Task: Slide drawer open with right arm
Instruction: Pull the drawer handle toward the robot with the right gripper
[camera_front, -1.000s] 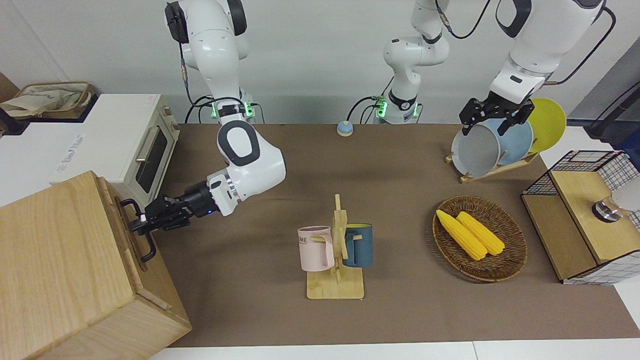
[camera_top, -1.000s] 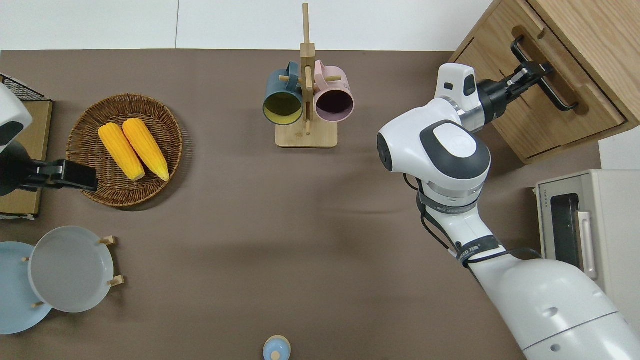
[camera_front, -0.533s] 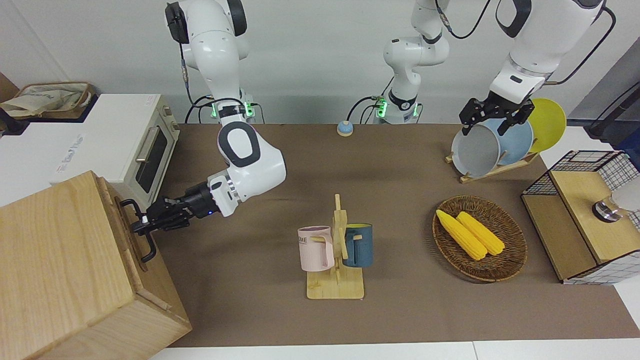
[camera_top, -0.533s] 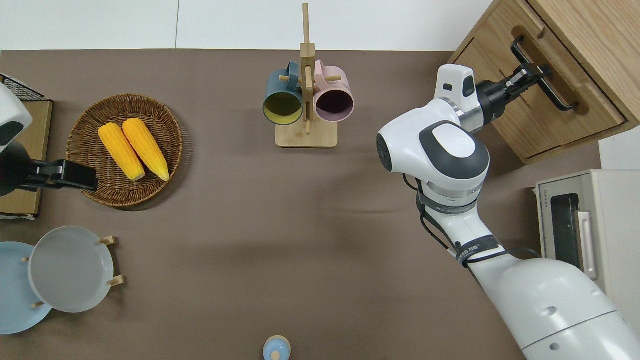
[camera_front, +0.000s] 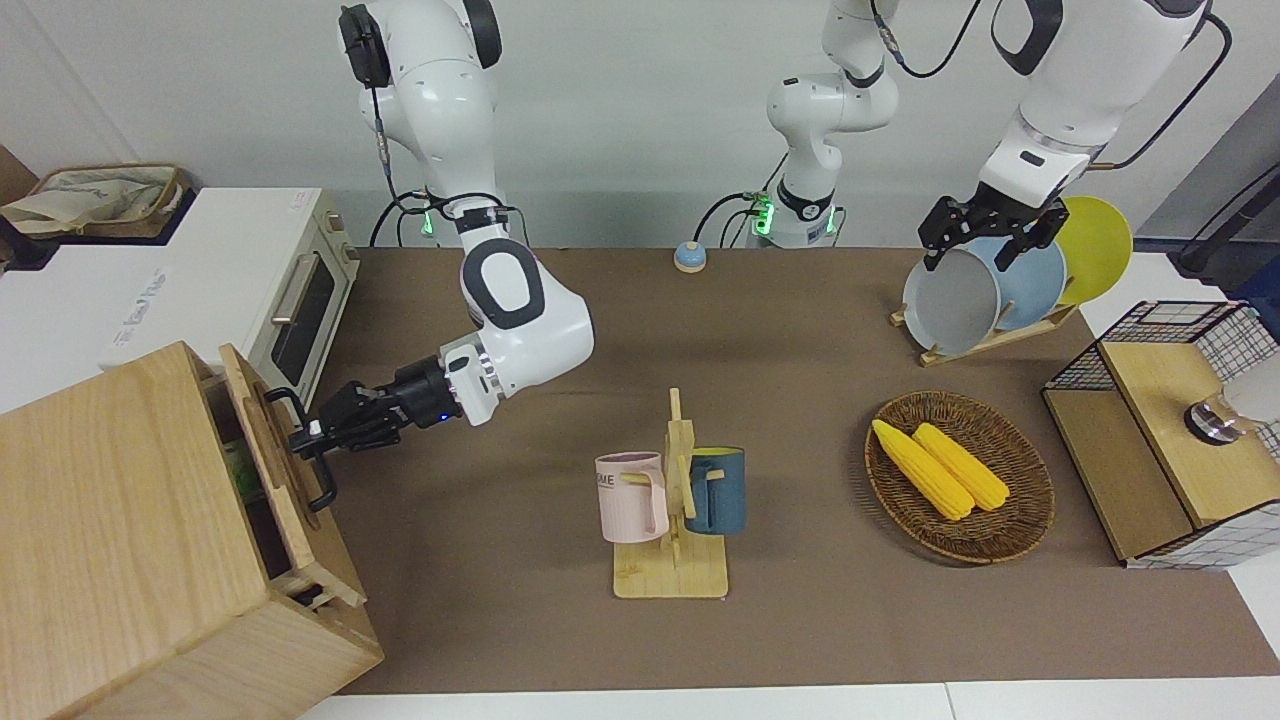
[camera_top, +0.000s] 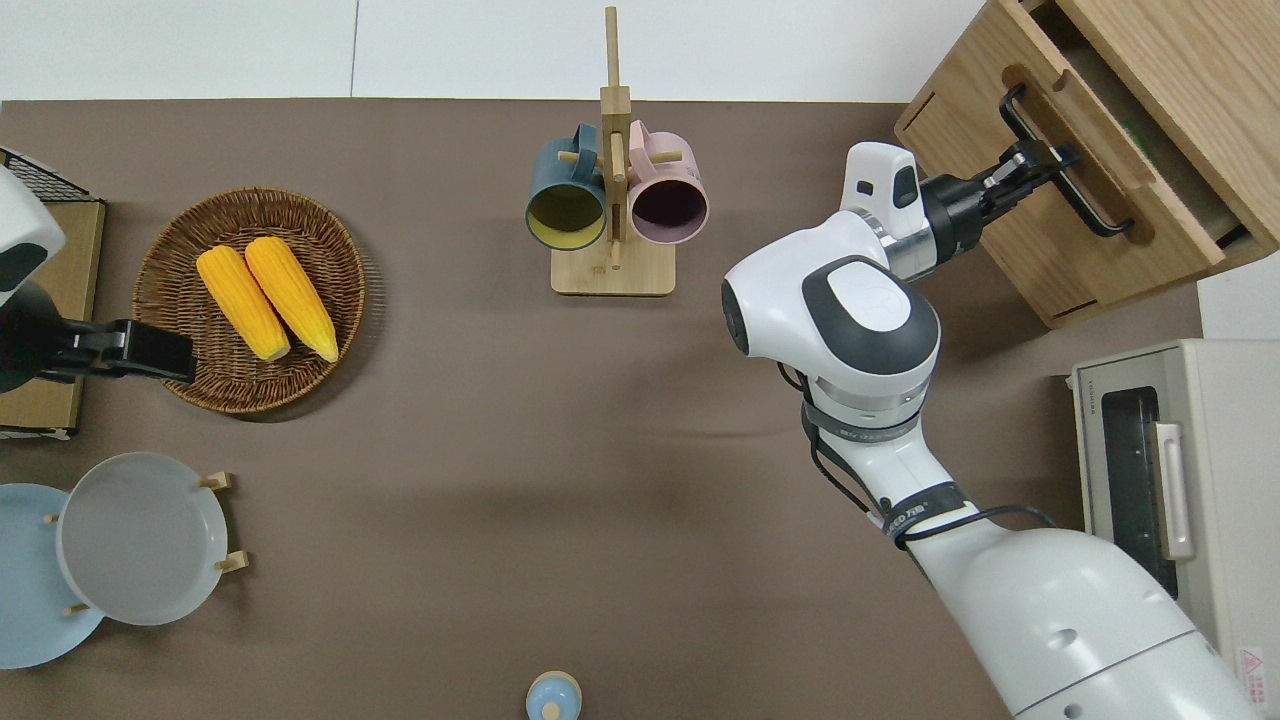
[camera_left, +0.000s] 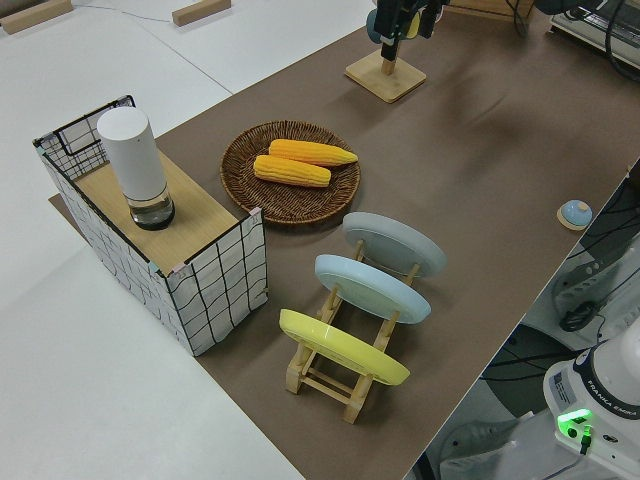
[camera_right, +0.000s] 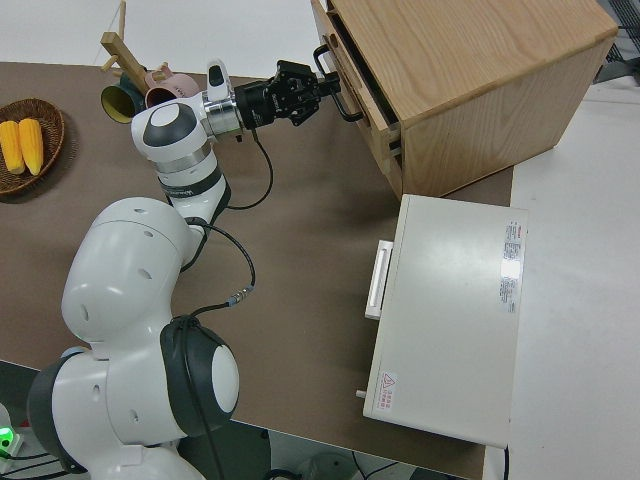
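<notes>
Right end effector pinches the handle of the partly open drawer.

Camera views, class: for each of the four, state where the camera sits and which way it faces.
Front: across the table, facing both arms; right gripper on the drawer handle.
Overhead: straight down; right arm, drawer pulled out.
Left side: raised at the left arm's end, along the table; corn basket.
Right side: above the right arm, toward the cabinet.
Front and overhead share the mug rack.
</notes>
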